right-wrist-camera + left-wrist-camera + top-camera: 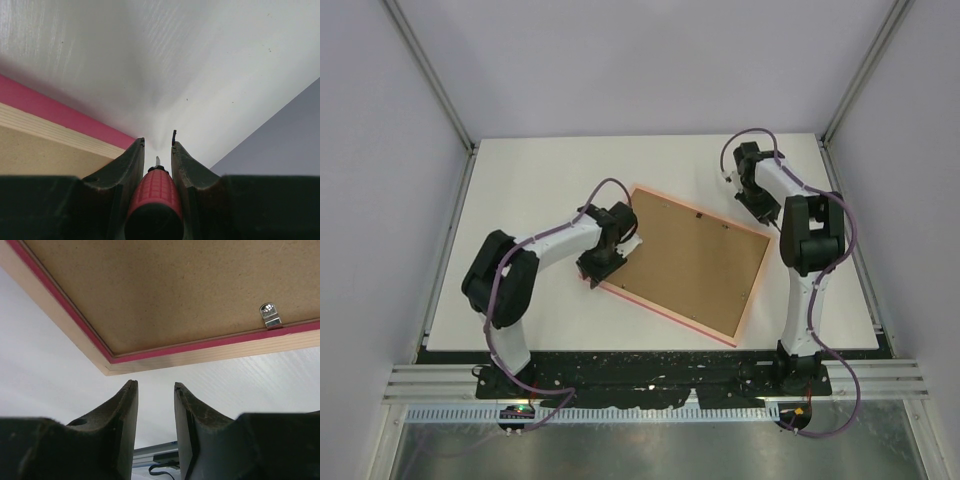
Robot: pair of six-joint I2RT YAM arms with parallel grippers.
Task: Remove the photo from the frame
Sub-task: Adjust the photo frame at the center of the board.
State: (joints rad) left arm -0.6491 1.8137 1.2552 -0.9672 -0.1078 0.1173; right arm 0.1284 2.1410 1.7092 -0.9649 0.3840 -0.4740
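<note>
A white tabletop [540, 190] fills the middle of the booth. In the close views its surface is matt, with faint streaks of grain. Pale lilac-grey walls stand on three sides of the tabletop: a back wall [650, 60] beyond its far edge, and a left wall [380, 150] and a right wall [920, 160] along its sides. A left post [430, 75] and a right post [865, 70], both bare metal, slant up from the tabletop's far corners. Along its near edge run a black speckled strip [650, 358], silver rails [430, 382] and a white slotted cable duct [450, 413]. Nearer than those lies a dull grey metal sheet [650, 450]. The light is soft and even, with faint shadows.
</note>
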